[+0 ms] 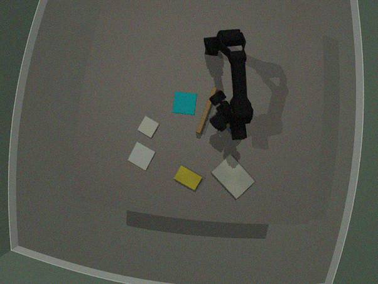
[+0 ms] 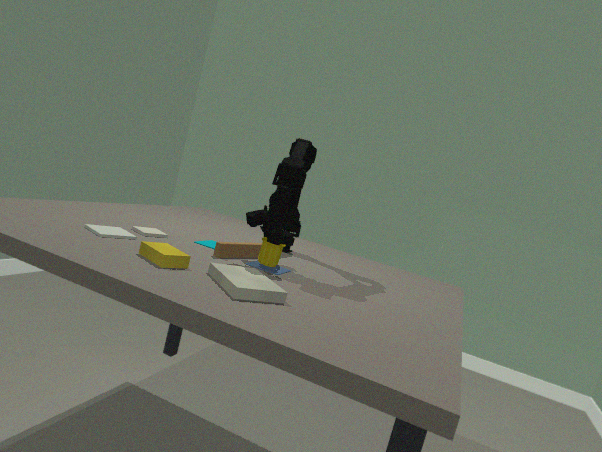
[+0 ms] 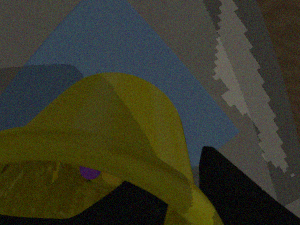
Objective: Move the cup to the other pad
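The yellow cup (image 2: 270,254) (image 3: 100,109) is at the blue pad (image 2: 284,271) (image 3: 110,39), leaning slightly. Whether its base touches the pad is unclear. My gripper (image 2: 274,241) (image 3: 187,154) is shut on the cup's wall near the rim, one finger inside the mouth and one outside. A purple marble (image 3: 90,172) shows inside the cup; the other marbles are mostly hidden by the rim and finger. The arm covers nearly all of the cup in the top view. The cyan pad (image 1: 184,103) (image 2: 205,244) lies beyond the wooden bar with nothing on it.
The wooden bar (image 1: 206,110) (image 2: 237,250) stands between the two pads. A thick white block (image 1: 233,177) (image 2: 247,285) lies near the blue pad. A yellow block (image 1: 188,178) (image 2: 164,255) and two pale flat tiles (image 1: 148,127) (image 1: 141,156) lie farther off.
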You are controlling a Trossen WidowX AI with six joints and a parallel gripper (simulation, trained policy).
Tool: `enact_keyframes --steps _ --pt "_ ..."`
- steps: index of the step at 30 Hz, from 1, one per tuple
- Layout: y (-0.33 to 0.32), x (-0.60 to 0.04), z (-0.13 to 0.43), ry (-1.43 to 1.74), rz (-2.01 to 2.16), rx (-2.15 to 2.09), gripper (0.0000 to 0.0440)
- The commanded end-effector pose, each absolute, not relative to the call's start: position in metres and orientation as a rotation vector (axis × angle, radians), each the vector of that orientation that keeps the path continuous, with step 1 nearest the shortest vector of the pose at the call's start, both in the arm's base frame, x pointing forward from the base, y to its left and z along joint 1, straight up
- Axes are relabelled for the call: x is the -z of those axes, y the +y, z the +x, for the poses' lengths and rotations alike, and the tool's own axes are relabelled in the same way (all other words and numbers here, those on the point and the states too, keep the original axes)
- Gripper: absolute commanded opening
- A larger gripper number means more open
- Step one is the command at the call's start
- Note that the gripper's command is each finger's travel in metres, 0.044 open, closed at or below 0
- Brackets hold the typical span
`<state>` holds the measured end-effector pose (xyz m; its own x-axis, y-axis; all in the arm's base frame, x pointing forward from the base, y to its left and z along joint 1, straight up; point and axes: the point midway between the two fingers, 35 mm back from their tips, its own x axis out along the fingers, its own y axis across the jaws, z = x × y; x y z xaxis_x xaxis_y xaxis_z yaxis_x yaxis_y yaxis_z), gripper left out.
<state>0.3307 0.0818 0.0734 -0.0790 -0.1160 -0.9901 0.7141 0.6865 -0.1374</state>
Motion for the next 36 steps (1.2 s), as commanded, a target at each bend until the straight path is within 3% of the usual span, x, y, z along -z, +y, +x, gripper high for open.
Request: enact_keyframes --steps 1,16,36 --pt "0.079 -0.084 0.330 1.489 0.531 0.740 0.0016" --pt "0.056 -0.140 0.329 1.407 0.672 0.787 0.0008" --pt "-0.004 -0.161 0.344 1.259 0.820 0.858 0.0000"
